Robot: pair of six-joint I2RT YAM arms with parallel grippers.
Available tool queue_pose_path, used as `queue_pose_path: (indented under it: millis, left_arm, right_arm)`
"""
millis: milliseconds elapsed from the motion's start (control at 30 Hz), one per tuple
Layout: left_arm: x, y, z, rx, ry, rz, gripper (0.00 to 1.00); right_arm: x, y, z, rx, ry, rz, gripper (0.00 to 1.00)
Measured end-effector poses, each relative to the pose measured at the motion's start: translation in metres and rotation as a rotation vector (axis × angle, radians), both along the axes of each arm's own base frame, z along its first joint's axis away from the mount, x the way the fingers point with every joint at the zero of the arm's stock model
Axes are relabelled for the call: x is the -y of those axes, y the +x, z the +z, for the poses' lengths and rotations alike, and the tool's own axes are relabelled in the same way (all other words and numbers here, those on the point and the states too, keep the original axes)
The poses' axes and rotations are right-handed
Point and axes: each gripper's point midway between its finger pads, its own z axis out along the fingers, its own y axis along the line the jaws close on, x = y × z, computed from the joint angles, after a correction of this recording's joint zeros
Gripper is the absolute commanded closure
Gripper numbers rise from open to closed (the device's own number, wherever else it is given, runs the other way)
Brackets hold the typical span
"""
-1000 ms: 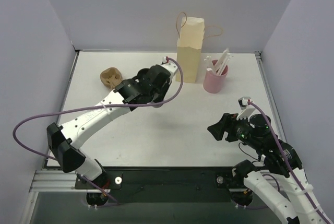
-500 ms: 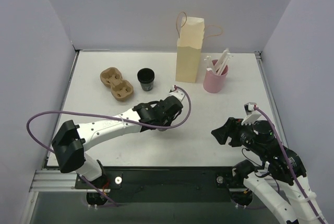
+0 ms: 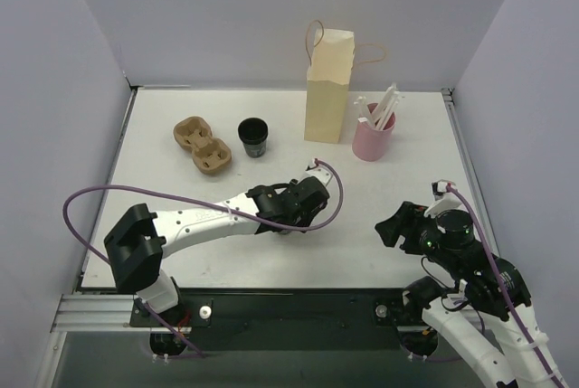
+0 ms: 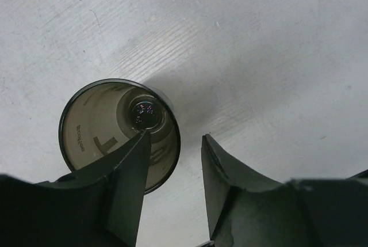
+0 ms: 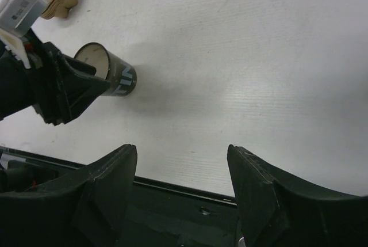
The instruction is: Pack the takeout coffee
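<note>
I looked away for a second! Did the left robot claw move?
Yes. The left gripper has pulled back toward the robot's side, away from the paper bag that it was right beside.

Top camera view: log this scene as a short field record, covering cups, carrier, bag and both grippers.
paper bag: upright at the far edge
cardboard carrier: far left, wells empty
far cup: dark, upright, just right of the carrier
near cup: dark, upright, lidless, mid-table
pink holder: right of the bag, white sticks inside
left gripper: jaws apart, one finger over the near cup's mouth
right gripper: open, empty
</note>
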Motion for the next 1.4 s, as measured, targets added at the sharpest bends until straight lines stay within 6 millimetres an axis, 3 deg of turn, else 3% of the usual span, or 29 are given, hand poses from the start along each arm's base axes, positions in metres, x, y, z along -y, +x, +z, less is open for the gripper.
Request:
queue_pose_path:
  millis: [167, 267, 333, 433, 567, 667, 867, 1400]
  left_arm:
    - [0.006, -0.006, 0.017, 0.003, -0.04, -0.054, 0.23]
    - [0.009, -0.008, 0.049, 0.032, -0.108, -0.099, 0.16]
    - [0.008, -0.008, 0.071, 0.06, -0.157, -0.127, 0.05]
    - [-0.005, -0.007, 0.111, 0.128, -0.229, -0.163, 0.03]
    - [-0.029, -0.005, 0.145, 0.231, -0.282, -0.186, 0.03]
    - [-0.047, -0.007, 0.141, 0.269, -0.266, -0.2, 0.03]
    - [-0.07, -0.015, 0.089, 0.234, -0.121, -0.24, 0.03]
    - [-0.07, -0.013, 0.089, 0.256, -0.093, -0.266, 0.03]
  right_arm:
    - [0.022, 0.006, -0.007, -0.011, -0.053, -0.13, 0.38]
    - [0.041, 0.01, -0.012, -0.022, -0.118, -0.23, 0.38]
    - [0.054, 0.015, -0.015, -0.038, -0.177, -0.297, 0.39]
    - [0.071, 0.023, -0.02, -0.065, -0.281, -0.384, 0.42]
    - [0.096, 0.036, -0.03, -0.141, -0.423, -0.506, 0.46]
    - [0.117, 0.039, -0.038, -0.211, -0.469, -0.591, 0.51]
    - [0.145, 0.047, -0.051, -0.322, -0.388, -0.692, 0.58]
    - [0.156, 0.059, -0.084, -0.434, -0.273, -0.666, 0.58]
